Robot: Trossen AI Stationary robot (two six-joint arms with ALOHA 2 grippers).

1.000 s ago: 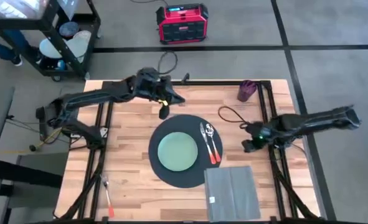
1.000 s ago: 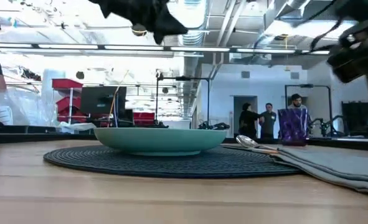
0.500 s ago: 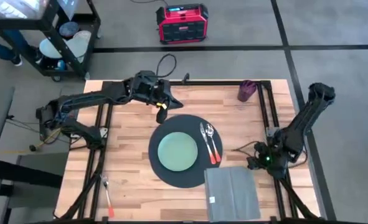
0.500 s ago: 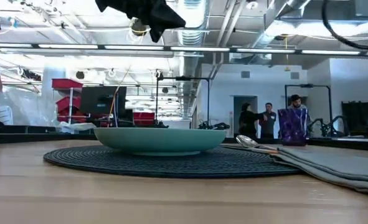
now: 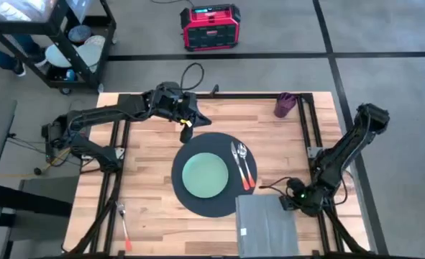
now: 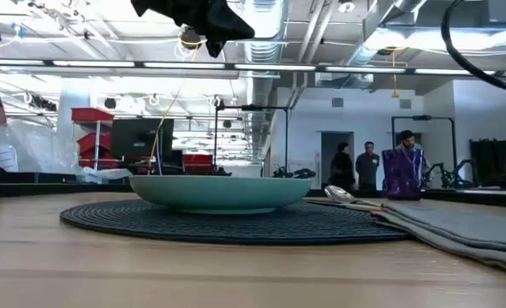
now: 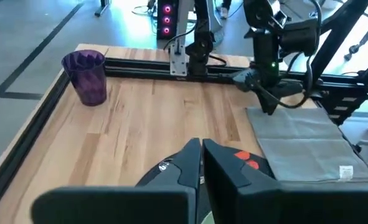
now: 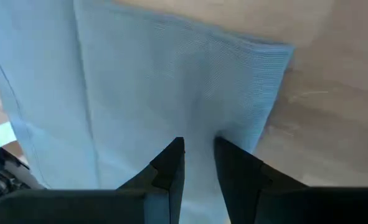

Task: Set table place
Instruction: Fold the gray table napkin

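Your placemat [image 5: 208, 173], round and dark, lies at the middle of the butcher-block table [image 5: 151, 208]. A pale green plate [image 5: 205, 175] sits on it, a little toward nine o'clock of the mat's centre. At three o'clock of the plate, still on the mat, two utensils with orange-red handles [image 5: 242, 164] lie side by side, and the low view shows a spoon bowl [image 6: 338, 195] among them.

At five o'clock of the mat, the grey folded napkin [image 5: 267, 224] lies flat, its near corner overlapping the mat's rim. Your right gripper [image 5: 288, 203] is down at the napkin's edge, on the side away from the plate. In its wrist view the fingers [image 8: 168, 163] stand slightly parted with cloth visible between them, and you cannot tell whether they touch the napkin.

At twelve o'clock of the mat, your left gripper [image 5: 187, 124] hangs above the wood just beyond the mat's rim, fingers [image 7: 187, 163] pressed together and holding nothing.

Farther out, a purple cup [image 5: 285, 105] stands at the table's far right corner, about one o'clock. Another orange-handled utensil [image 5: 124, 229] lies alone near the edge at seven o'clock. Beyond the table, a red box [image 5: 210, 27] sits on the floor and a black cart [image 5: 50, 39] stands past the far left corner.
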